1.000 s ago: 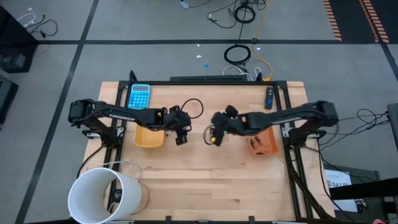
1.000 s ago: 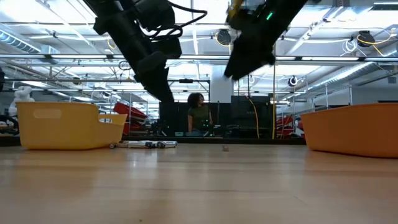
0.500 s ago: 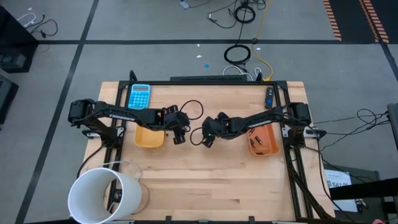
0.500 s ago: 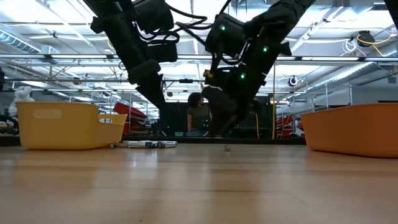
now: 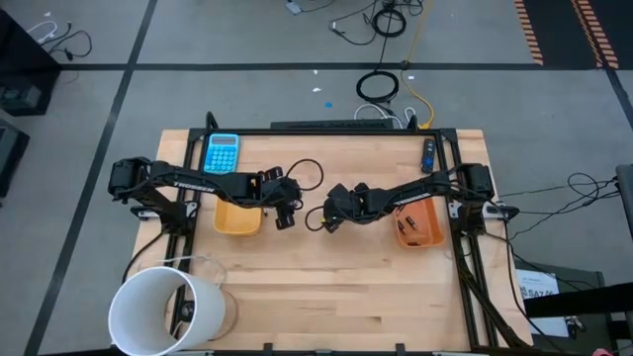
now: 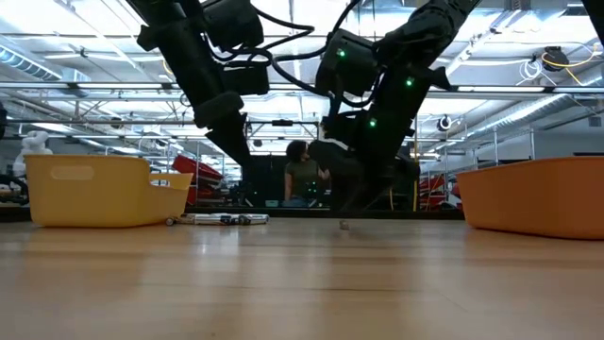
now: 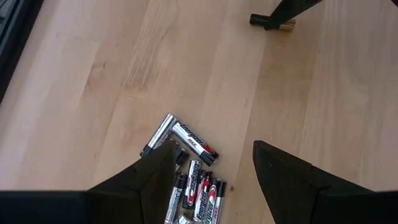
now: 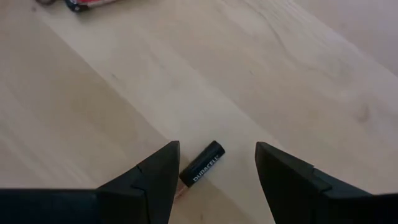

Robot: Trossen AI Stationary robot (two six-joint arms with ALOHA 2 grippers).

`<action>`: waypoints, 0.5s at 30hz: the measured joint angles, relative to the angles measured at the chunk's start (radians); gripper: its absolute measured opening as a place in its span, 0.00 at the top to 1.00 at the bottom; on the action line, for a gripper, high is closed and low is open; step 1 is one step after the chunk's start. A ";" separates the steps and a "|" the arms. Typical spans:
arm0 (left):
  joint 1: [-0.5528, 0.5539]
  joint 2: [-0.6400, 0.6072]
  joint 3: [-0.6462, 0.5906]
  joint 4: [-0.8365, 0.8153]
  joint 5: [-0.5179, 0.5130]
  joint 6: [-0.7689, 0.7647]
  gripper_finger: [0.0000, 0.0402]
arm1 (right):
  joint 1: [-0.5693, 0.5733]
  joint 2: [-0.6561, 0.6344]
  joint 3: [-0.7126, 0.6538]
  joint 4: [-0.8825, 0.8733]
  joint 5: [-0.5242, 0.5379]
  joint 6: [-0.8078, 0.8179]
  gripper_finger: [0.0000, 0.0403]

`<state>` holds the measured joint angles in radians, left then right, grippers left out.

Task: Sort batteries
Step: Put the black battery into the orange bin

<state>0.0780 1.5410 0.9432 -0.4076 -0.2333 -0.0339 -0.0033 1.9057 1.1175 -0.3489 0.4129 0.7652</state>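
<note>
A cluster of silvery batteries (image 7: 189, 177) with red and black labels lies flat on the wooden table. My left gripper (image 7: 214, 149) hovers open above it, right of the yellow tray (image 5: 237, 219). One black battery (image 8: 201, 163) lies alone on the wood, and my right gripper (image 8: 217, 152) is low over it and open, with a finger on each side. The low view shows the cluster (image 6: 223, 219), the lone battery (image 6: 343, 224) and my right gripper (image 6: 357, 196) just above the tabletop. The orange tray (image 5: 427, 234) holds some dark batteries. My right gripper comes at the lone black battery from above, its fingers astride it. The battery's copper end (image 8: 181, 185) lies right beside one finger (image 8: 163, 177). Whether that finger touches it, I cannot tell. The battery lies flat on the table.
A blue calculator (image 5: 222, 153) lies at the far left of the table. A big white tub (image 5: 163, 311) stands at the near left corner. A dark cable loop (image 5: 309, 170) lies behind the grippers. The two grippers (image 5: 309, 216) are close together mid-table. Bare wood lies toward the near edge.
My right gripper has come down from high above the table to just over the lone black battery, shifting slightly toward the table's left. It has stayed open.
</note>
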 joint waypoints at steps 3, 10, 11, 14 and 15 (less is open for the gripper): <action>0.000 0.000 0.000 0.000 0.000 -0.006 0.44 | 0.005 0.000 0.000 0.001 0.000 0.059 0.50; 0.000 0.000 0.000 0.000 0.000 -0.011 0.44 | 0.055 0.006 0.000 -0.001 0.052 0.206 0.50; 0.000 0.000 0.000 0.000 0.000 -0.011 0.44 | 0.065 0.011 0.000 -0.001 0.075 0.221 0.50; 0.000 0.000 0.000 0.000 0.000 -0.011 0.44 | 0.080 0.037 0.000 0.003 0.099 0.253 0.50; 0.000 0.000 0.000 0.000 0.000 -0.011 0.44 | 0.080 0.053 0.000 0.003 0.102 0.260 0.50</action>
<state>0.0780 1.5410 0.9432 -0.4072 -0.2329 -0.0449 0.0766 1.9589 1.1172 -0.3455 0.5147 1.0250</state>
